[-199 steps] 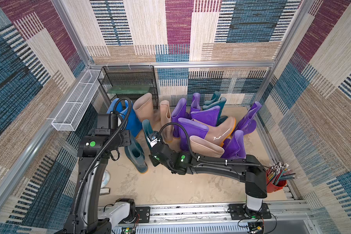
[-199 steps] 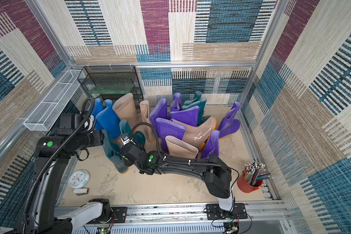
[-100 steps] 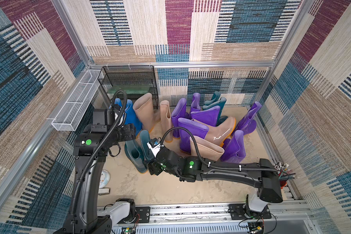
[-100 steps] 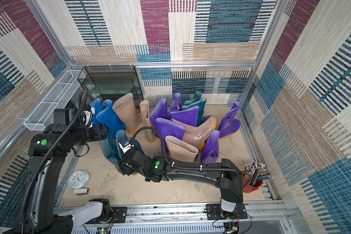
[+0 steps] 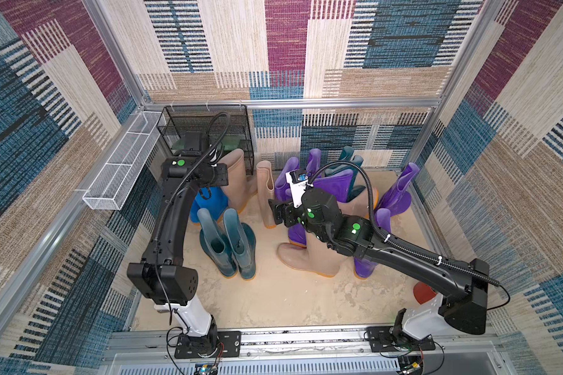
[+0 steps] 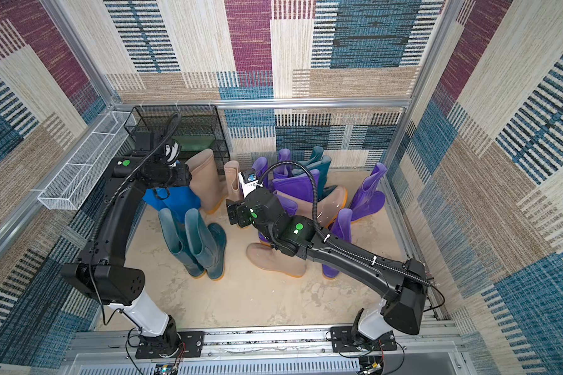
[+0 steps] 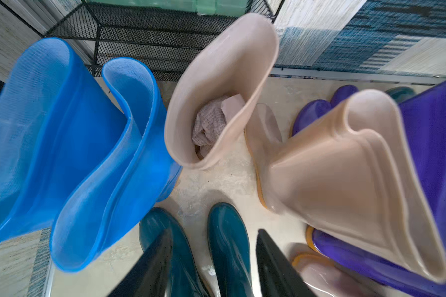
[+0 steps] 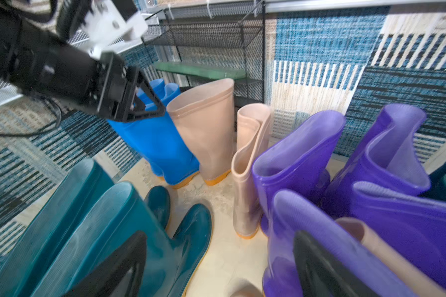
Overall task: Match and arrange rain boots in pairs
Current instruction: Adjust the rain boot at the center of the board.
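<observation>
**A:** Item one, the teal pair (image 5: 239, 250). Where is it?

**B:** Front left of the table (image 5: 290, 302). Both boots are upright, side by side and touching, with their toes toward the back wall and orange soles down.

**A:** And the left tool (image 7: 214, 232)?

**B:** It is raised above those toes, fingers parted, with nothing between them. From where I stand it hangs just beside the rim of the tall beige boot (image 5: 238, 178), which has crumpled paper (image 7: 211, 120) inside.

**A:** The right tool (image 8: 220, 235)?

**B:** Its jaws are wide and empty. It sits between the teal pair and the purple boots (image 5: 333, 185), near the slim beige boot (image 5: 264, 194).

**A:** The rest?

**B:** Two bright blue boots (image 5: 208, 203) stand together at the left, touching the tall beige one, in front of the black mesh rack (image 5: 189, 120). The purple ones crowd the back middle, some of them tilted. Two more teal boots (image 5: 350, 159) show behind them. Another beige boot (image 5: 306, 258) sits in front, under the right arm. One purple boot (image 5: 400, 194) leans at the right wall. How many are hidden below that arm, I cannot tell.
</observation>
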`<control>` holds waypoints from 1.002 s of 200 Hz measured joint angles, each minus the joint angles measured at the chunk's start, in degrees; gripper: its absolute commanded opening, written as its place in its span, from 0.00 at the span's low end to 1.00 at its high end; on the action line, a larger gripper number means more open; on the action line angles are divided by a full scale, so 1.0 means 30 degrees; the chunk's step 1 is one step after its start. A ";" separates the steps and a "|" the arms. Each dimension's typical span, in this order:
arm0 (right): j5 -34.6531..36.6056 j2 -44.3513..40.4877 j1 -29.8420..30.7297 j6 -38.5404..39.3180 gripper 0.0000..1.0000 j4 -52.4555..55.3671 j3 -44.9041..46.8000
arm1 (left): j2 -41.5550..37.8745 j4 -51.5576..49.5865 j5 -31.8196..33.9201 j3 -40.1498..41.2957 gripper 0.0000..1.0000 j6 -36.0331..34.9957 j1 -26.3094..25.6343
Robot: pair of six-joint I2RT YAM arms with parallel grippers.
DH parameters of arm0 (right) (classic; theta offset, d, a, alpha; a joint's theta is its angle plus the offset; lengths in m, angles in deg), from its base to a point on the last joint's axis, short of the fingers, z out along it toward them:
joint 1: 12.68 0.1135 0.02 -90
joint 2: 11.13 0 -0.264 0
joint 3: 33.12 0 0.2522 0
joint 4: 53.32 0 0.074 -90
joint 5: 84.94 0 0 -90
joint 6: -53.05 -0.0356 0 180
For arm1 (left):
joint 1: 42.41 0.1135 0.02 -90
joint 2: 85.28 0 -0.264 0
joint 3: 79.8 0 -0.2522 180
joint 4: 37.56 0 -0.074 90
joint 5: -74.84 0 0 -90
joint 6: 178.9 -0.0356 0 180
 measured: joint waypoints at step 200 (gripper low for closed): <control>-0.2237 1.1788 -0.2310 0.0233 0.09 0.3679 -1.2480 | -0.0619 0.3111 -0.2659 0.4328 0.00 -0.0168 0.0160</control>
